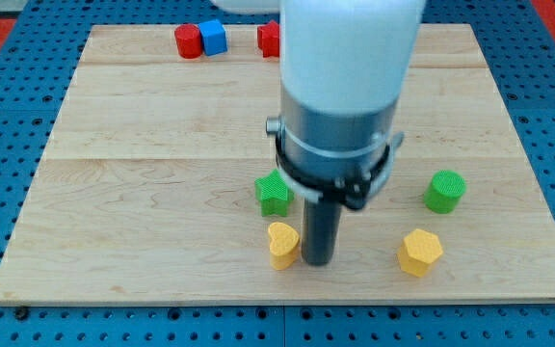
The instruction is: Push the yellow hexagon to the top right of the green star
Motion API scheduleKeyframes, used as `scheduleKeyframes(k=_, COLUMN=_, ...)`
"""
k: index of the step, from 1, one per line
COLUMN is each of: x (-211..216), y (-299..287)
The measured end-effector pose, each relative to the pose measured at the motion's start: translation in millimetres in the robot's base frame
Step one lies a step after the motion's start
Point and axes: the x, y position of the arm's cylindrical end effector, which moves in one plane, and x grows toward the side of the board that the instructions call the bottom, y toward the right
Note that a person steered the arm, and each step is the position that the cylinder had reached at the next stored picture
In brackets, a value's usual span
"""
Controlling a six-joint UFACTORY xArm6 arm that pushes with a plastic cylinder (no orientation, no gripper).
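Observation:
The yellow hexagon (420, 253) lies near the board's bottom edge, right of centre. The green star (273, 192) sits near the middle, partly behind the arm. My tip (316, 262) rests on the board just right of a yellow heart (282, 245), touching or nearly touching it. The tip is below and right of the green star and well left of the yellow hexagon.
A green cylinder (444, 191) stands up and right of the hexagon. At the view's top are a red block (189, 41), a blue cube (213, 37) and another red block (269, 40) partly hidden by the arm. The wooden board (123, 193) lies on a blue pegboard.

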Motion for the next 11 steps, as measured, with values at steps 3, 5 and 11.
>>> scheduleKeyframes(k=3, x=-29, y=117)
scheduleKeyframes(k=5, x=-45, y=148)
scheduleKeyframes(k=11, x=-86, y=-5)
